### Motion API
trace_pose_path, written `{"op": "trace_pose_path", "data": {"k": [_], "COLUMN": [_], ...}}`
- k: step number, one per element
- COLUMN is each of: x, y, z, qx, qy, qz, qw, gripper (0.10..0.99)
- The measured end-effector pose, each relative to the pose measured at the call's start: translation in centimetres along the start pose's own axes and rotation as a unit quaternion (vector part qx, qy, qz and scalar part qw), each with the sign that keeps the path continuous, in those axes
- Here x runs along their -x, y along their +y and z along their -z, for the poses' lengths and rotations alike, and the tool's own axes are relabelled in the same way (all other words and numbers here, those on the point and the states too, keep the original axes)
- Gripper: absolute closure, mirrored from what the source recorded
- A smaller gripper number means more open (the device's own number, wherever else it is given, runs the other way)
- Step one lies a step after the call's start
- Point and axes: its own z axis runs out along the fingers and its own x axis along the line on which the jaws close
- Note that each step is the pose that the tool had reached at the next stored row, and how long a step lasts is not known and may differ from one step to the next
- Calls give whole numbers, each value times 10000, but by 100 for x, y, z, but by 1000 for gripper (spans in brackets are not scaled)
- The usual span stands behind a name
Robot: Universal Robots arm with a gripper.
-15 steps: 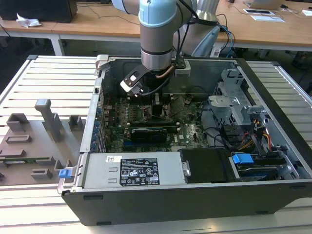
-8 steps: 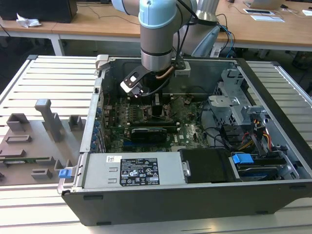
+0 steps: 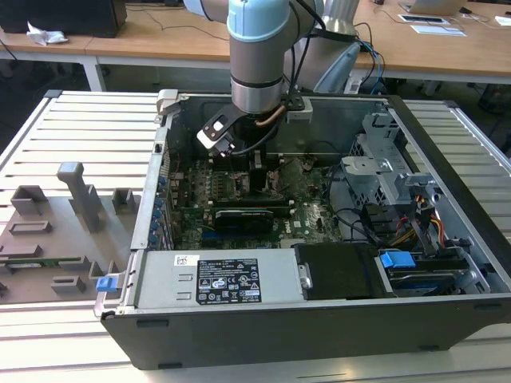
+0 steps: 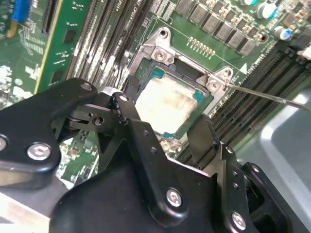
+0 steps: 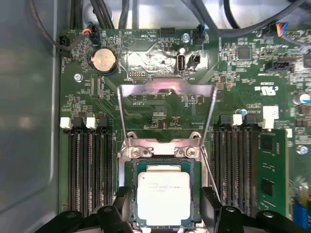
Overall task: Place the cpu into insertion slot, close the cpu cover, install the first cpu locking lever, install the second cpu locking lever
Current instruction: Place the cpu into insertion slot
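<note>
I have the black two-finger gripper (image 5: 166,199) spread wide and empty, straddling the pale silvery square cpu (image 5: 163,196), which sits flat in the dark-framed insertion slot (image 5: 131,179) directly below. The thin silvery cpu cover (image 5: 167,87) is swung back beyond the slot's hinge edge.

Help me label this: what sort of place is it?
Probably a robotics lab or workshop: an open computer case sits on a slatted metal table, a robot arm reaches into it, with wooden desks behind.
</note>
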Motion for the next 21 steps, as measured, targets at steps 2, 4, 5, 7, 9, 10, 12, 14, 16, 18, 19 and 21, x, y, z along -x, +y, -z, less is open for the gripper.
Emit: {"op": "trace_pose_path", "data": {"k": [2,4,5,7,9,10,12,14,16,18,19,21], "x": [-36,-53,-58,-61,-62,-62,-62,-63,-63,-63,-63,-63], "y": [4,4,4,7,12,13,17,23,26,29,30,35], "z": [64,70,83,123,207,235,313,403,464,514,540,623], "qx": [1,1,-1,0,1,1,1,1,0,1,1,1], "qy": [-10,-11,-13,-19,-30,-34,-48,-67,-74,-74,-75,-75], "qz": [0,0,1,2,2,2,3,4,5,4,4,4], "qw": [10000,10000,10000,10000,10000,10000,10000,10000,10000,10000,10000,10000], "gripper": [408,427,553,616,733,796,914,980,980,980,980,980]}}
